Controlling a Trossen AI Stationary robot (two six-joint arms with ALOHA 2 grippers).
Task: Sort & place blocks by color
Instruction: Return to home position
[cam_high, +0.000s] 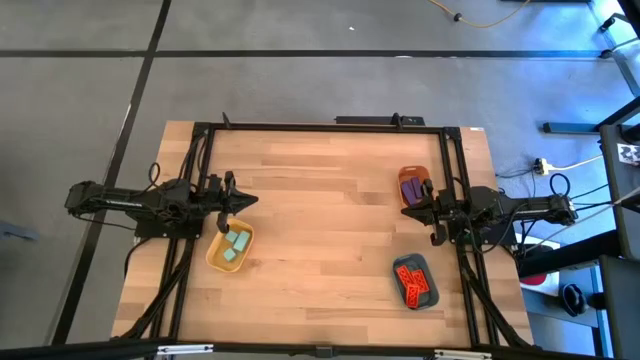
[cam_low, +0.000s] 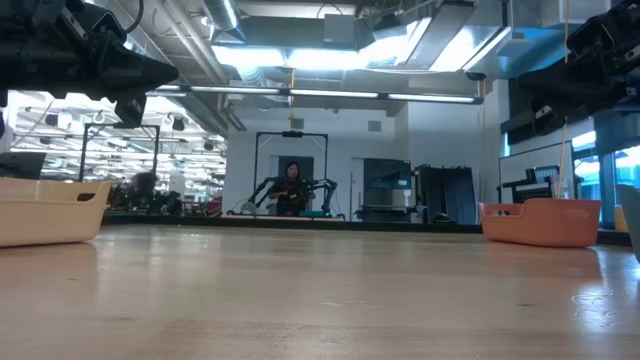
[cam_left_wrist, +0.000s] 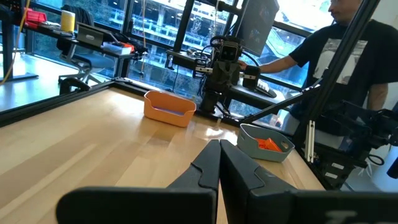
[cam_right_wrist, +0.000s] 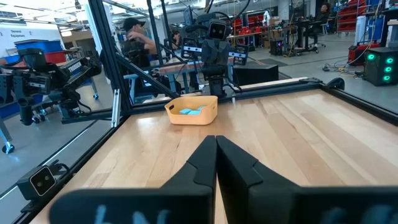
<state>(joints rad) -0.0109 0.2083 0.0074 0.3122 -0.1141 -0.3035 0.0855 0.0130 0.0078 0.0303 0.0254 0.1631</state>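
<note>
From above, the left hand (cam_high: 245, 203) hangs over the left side of the table (cam_high: 320, 240), just beside the yellow tray (cam_high: 218, 258), which holds the pale teal blocks (cam_high: 237, 245). The right hand (cam_high: 410, 207) hangs over the table's right side, its tip by the orange tray (cam_high: 414, 171), where the purple blocks (cam_high: 410, 188) lie. The dark teal tray (cam_high: 424, 262) sits farther along the table's right edge, on the other side of the right arm (cam_high: 520, 208), and the red-orange blocks (cam_high: 414, 287) lie in it. At table height, the yellow tray stands flat at the table's left end and the orange tray at its right end; their walls hide the blocks, and both arms show dark in the upper corners, well above the table. A person (cam_low: 292, 185) stands far off in the room beyond the table. Past the left wrist, the left hand's fingers (cam_left_wrist: 205, 171) are pressed together with nothing between them. Across the table stand the orange tray and the dark teal tray, red-orange blocks showing over its rim, and a person in a dark T-shirt stands beyond the table's right side. Past the right wrist, the right hand's fingers (cam_right_wrist: 233, 165) are likewise pressed together and empty — across the table sits the yellow tray with pale teal blocks inside, the left arm (cam_right_wrist: 214, 43) behind it.
</note>
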